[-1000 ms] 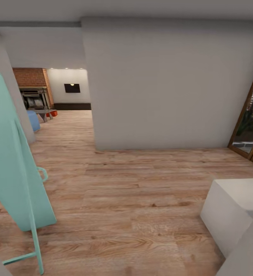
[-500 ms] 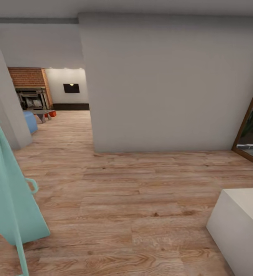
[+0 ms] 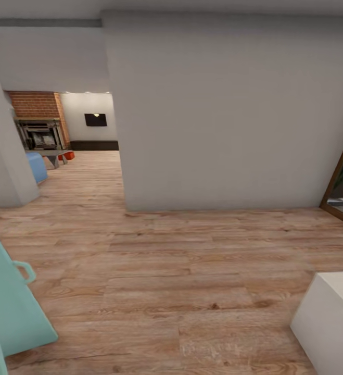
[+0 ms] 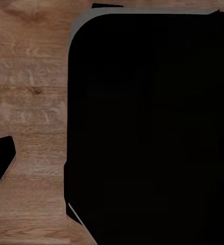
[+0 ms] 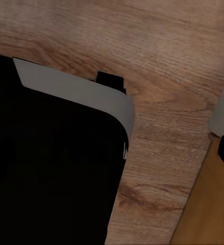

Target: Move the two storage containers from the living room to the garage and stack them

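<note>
- The whole head view has shifted: the robot is rolling over plank floor (image 3: pixel 192 291) toward the living room (image 3: pixel 51 140).
- A mint object (image 3: pixel 10 307) slides off leftward.
- One red container (image 3: pixel 68 155) sits far ahead, beside the fireplace.
- Either hand's grip: cannot tell.

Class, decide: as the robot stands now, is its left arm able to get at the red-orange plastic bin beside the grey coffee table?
Probably not: the red-orange plastic bin lies far down the wood-plank floor, beyond the doorway.

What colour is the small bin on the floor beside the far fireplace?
Red-orange storage container, seen best in the head view.
</note>
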`<state>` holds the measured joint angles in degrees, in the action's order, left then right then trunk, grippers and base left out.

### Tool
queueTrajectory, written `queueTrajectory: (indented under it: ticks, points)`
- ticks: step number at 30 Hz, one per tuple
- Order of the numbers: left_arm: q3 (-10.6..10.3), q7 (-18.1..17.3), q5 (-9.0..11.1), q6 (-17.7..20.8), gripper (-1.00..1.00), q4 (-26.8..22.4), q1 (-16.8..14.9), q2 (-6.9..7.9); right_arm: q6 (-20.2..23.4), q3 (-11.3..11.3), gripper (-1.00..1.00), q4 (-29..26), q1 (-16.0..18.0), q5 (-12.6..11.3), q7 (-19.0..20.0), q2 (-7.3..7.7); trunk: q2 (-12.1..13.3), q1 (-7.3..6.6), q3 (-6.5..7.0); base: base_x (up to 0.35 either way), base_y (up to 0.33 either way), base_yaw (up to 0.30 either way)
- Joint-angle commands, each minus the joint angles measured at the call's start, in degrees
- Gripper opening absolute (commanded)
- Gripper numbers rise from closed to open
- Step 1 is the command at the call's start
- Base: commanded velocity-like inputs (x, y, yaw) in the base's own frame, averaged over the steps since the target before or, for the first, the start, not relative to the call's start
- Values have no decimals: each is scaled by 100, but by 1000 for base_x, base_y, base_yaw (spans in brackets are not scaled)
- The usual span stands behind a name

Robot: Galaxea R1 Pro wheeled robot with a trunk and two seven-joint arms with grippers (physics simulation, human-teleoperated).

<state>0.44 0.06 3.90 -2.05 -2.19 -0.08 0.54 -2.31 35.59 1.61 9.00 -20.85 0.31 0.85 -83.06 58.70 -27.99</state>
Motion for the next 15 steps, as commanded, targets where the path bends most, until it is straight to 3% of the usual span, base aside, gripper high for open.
queueTrajectory:
  ticks: [1,15]
  points:
    - [0,1,41,-12,100,-1,-1,1,-24,47,100,15,5,-50,2,-1,-2,3,-5,325,0,0]
    - [0,2,41,-6,100,-1,-1,-1,-24,48,100,15,5,-50,4,-8,-2,3,-5,325,0,0]
